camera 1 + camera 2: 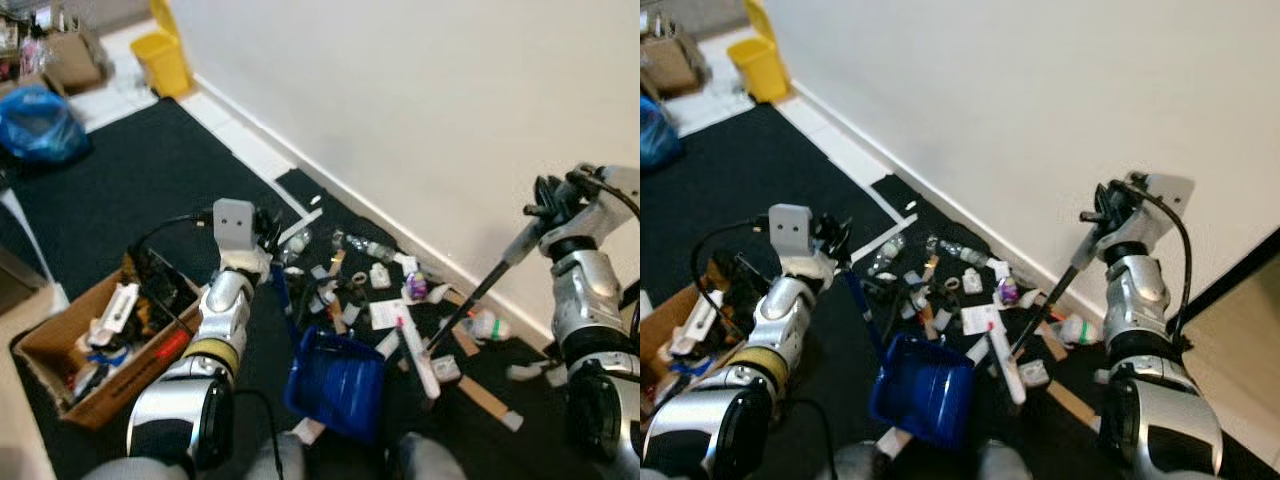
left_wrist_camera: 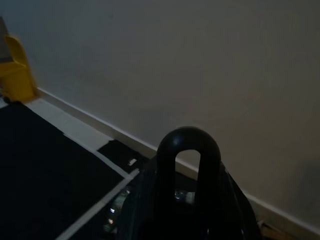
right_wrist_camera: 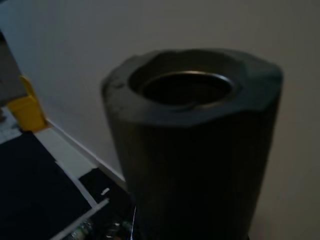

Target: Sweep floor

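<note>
Your right gripper (image 1: 1102,228) has its jaws clamped on the broom (image 1: 1055,290), which slants down-left toward the litter (image 1: 375,285); left gripper (image 1: 268,262) grips the dustpan (image 1: 335,380), lower centre.

The two head views look forward and down from above both arms, sharing the litter on the black mat (image 1: 120,190) along the white wall (image 1: 420,110). Each wrist view sits low, very near a dark handle, facing that wall and the yellow bin (image 2: 15,75).

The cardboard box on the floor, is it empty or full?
Full: the open cardboard box holds a jumble of small items up to its rim.
</note>
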Controlling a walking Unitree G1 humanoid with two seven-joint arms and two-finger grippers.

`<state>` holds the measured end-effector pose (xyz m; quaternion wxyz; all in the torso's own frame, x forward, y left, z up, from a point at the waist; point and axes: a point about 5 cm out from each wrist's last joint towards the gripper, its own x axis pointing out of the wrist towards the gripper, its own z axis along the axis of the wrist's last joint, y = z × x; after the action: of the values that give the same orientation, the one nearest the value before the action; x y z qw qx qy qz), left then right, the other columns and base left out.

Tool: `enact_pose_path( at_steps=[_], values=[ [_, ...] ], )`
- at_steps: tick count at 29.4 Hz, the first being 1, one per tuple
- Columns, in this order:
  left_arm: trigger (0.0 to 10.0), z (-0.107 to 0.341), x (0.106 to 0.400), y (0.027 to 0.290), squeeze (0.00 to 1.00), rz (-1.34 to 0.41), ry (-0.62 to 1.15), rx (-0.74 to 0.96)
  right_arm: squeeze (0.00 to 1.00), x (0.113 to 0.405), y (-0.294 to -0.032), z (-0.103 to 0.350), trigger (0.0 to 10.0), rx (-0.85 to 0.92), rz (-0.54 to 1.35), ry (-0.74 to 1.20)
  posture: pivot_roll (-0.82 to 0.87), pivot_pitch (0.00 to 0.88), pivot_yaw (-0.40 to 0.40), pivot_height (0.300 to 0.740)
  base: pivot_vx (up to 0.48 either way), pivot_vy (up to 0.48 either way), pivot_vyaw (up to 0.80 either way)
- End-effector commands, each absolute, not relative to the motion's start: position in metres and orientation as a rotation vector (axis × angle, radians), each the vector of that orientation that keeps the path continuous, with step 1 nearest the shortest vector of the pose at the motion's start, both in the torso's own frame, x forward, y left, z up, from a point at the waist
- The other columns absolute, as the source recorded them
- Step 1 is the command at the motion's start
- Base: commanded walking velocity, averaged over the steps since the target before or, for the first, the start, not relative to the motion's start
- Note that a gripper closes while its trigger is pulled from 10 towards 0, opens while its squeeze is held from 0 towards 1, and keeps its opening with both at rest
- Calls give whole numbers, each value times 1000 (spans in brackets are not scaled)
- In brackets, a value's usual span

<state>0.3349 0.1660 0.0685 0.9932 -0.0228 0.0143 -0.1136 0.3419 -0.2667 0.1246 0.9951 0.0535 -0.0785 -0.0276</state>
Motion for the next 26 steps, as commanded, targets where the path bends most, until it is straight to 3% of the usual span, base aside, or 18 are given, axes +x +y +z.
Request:
enact_pose_path(
  at_steps=[1,19,26],
  values=[
    [10000,71,336,166,0,-223,10,-53,0,344,-264,129,10000,103,-45,-178,76,21,-10,740,0,-412,0],
    [10000,72,337,164,0,-225,12,-54,0,346,-259,129,10000,91,-19,-166,74,18,-14,740,0,-406,0],
    [10000,73,337,165,0,-213,9,-55,0,348,-255,132,10000,90,2,-181,74,15,-16,740,0,-36,0]
  ],
)
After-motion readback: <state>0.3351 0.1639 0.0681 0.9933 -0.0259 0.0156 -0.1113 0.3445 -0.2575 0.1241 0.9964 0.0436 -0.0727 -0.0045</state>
